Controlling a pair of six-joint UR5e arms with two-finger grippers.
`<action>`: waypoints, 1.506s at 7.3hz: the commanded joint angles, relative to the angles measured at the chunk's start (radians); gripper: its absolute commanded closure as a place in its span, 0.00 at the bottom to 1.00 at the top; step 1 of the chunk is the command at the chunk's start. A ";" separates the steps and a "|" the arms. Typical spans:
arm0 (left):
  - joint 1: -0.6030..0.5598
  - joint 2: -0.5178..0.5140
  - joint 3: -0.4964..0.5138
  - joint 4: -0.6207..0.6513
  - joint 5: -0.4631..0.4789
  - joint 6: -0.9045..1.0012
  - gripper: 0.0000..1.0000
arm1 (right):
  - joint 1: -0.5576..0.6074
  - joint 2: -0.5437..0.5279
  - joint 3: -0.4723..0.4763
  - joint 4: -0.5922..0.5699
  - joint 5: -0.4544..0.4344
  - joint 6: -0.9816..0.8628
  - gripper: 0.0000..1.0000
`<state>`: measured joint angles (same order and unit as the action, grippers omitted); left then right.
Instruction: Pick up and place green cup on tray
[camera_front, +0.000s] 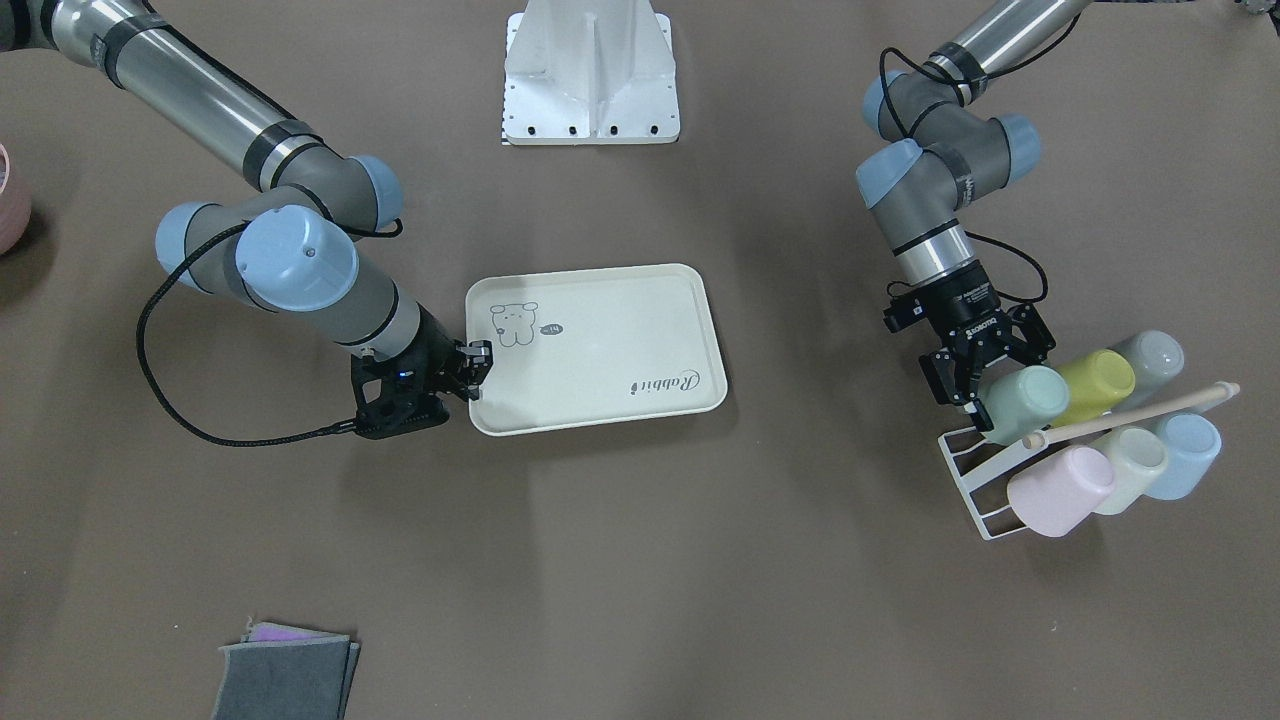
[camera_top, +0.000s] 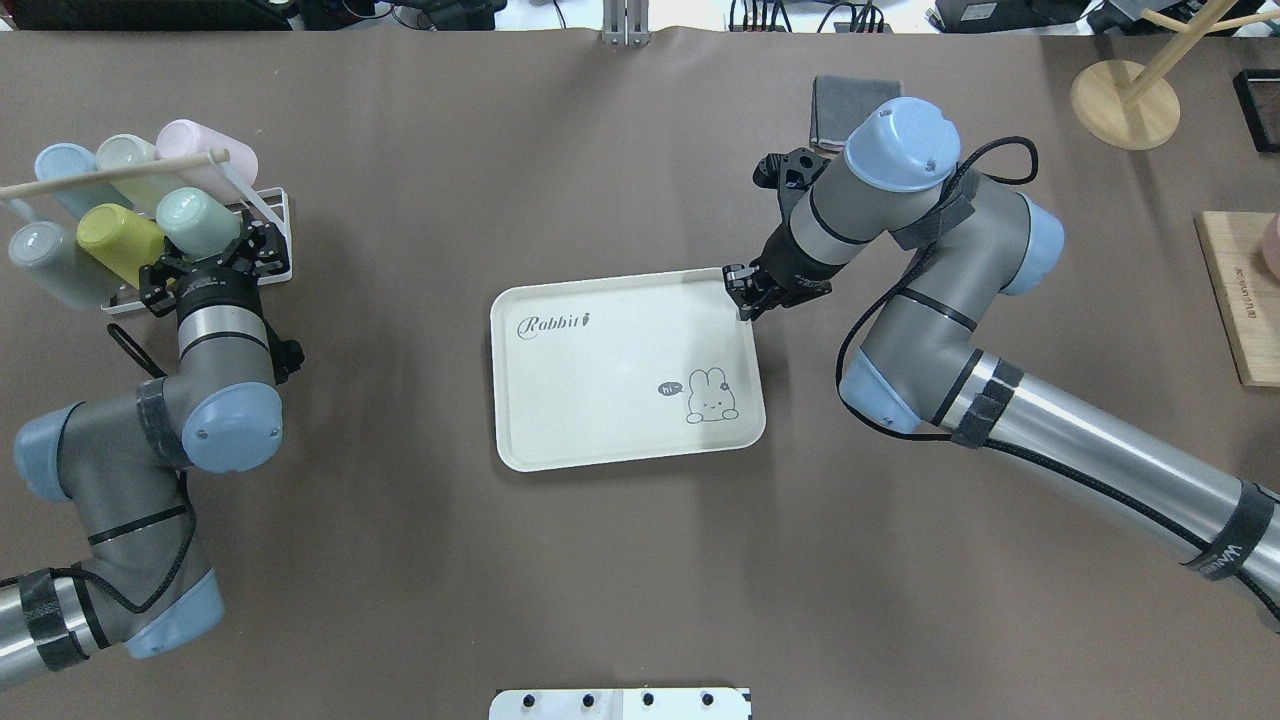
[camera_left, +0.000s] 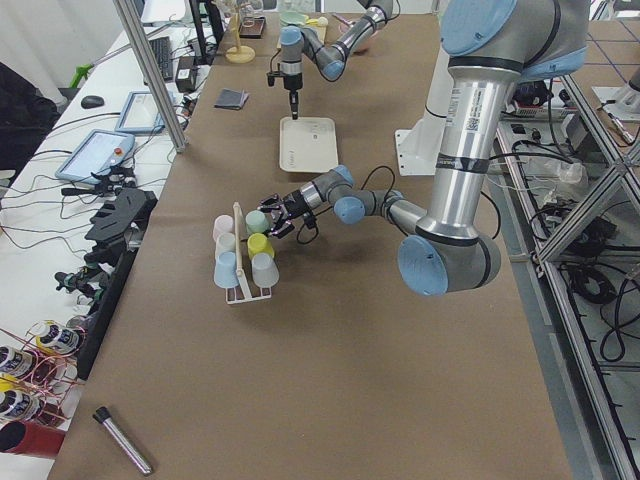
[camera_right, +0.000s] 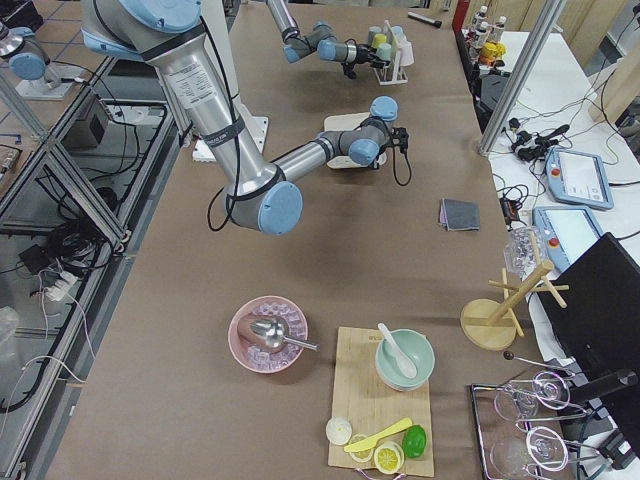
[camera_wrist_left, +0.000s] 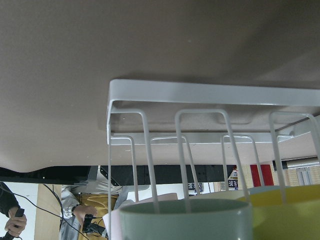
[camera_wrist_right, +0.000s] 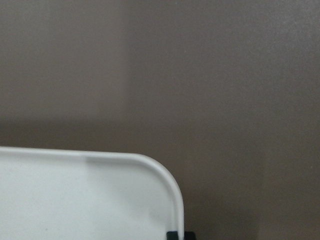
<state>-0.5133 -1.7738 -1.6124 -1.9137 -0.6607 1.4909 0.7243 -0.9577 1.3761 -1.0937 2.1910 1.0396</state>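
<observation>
The green cup (camera_front: 1028, 403) stands upside down on a white wire rack (camera_front: 975, 470), next to a lime cup (camera_front: 1095, 385); it also shows in the overhead view (camera_top: 195, 222) and at the bottom of the left wrist view (camera_wrist_left: 185, 220). My left gripper (camera_front: 985, 375) is open, its fingers spread on either side of the green cup. The cream tray (camera_front: 600, 340) lies at the table's middle. My right gripper (camera_top: 742, 290) is shut on the rim at the tray's corner (camera_wrist_right: 170, 185).
The rack also holds grey (camera_front: 1148, 355), pink (camera_front: 1060, 488), cream (camera_front: 1130, 465) and blue (camera_front: 1185, 455) cups under a wooden rod (camera_front: 1130, 412). Grey cloths (camera_front: 285, 680) lie near the table edge. A white mount base (camera_front: 590, 75) and a wooden board (camera_top: 1245, 300) stand nearby.
</observation>
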 joint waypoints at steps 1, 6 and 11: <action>-0.001 -0.004 -0.003 0.001 0.013 0.006 0.73 | -0.003 -0.004 -0.012 0.003 -0.001 -0.003 1.00; -0.010 0.002 -0.018 -0.042 0.056 0.043 1.00 | -0.003 -0.004 -0.023 0.005 -0.027 -0.001 0.85; -0.014 0.051 -0.066 -0.209 0.053 0.187 1.00 | 0.143 -0.047 -0.011 -0.011 0.007 -0.032 0.00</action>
<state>-0.5283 -1.7472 -1.6526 -2.1120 -0.6072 1.6699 0.8010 -0.9900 1.3600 -1.0965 2.1622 1.0217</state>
